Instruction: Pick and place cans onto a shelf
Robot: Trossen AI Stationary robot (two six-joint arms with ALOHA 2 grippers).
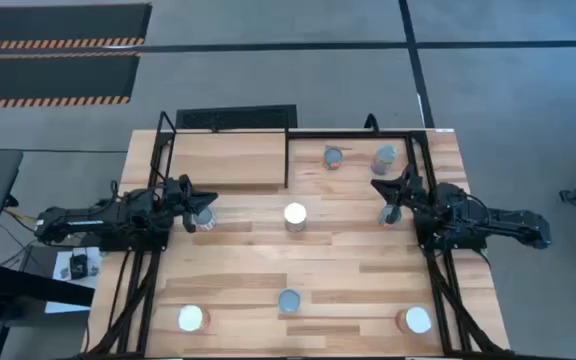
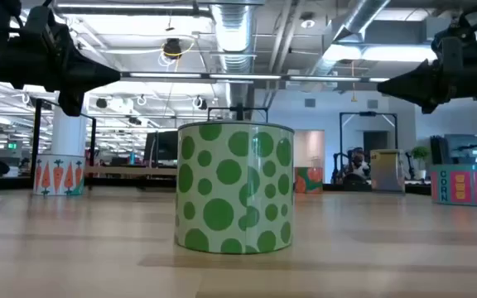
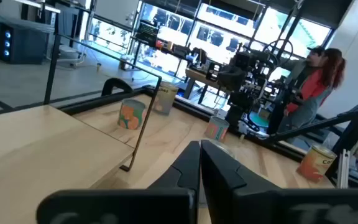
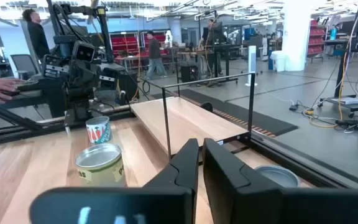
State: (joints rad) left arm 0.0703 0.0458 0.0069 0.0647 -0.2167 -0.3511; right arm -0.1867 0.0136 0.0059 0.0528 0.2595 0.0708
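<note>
From above we see the plank worktop (image 1: 308,285) with its black rod frame running along the back and down both sides, and the shelf (image 1: 226,158), a light-wood board, set at the back left corner with nothing on it. The middle of the worktop is mostly bare wood, giving us room to move between the cans. The green-dotted can (image 1: 295,216) stands upright at the middle of the front edge, well apart from both arms; in the low view it fills the foreground (image 2: 235,187). Two cans sit at the back right, just inside the frame: one orange-sided (image 1: 334,157) and one grey-topped (image 1: 384,157). Along the front edge we count three, a white-topped can (image 1: 191,319) at the left, the bluish-grey-topped, green-dotted one (image 1: 289,301) in the middle and a white-topped one (image 1: 418,320) near the right rail. Our left claw (image 1: 196,209) is closed with its fingers together, poised just over the carrot-labelled can (image 1: 205,220) near the left rail, just in front of the shelf's front edge; we cannot tell whether it touches it. Our right claw (image 1: 388,200) hangs near the right rail, in front of the two back cans, its fingers nearly together and holding nothing; in its wrist view the fingers (image 4: 185,163) show only a thin gap.
</note>
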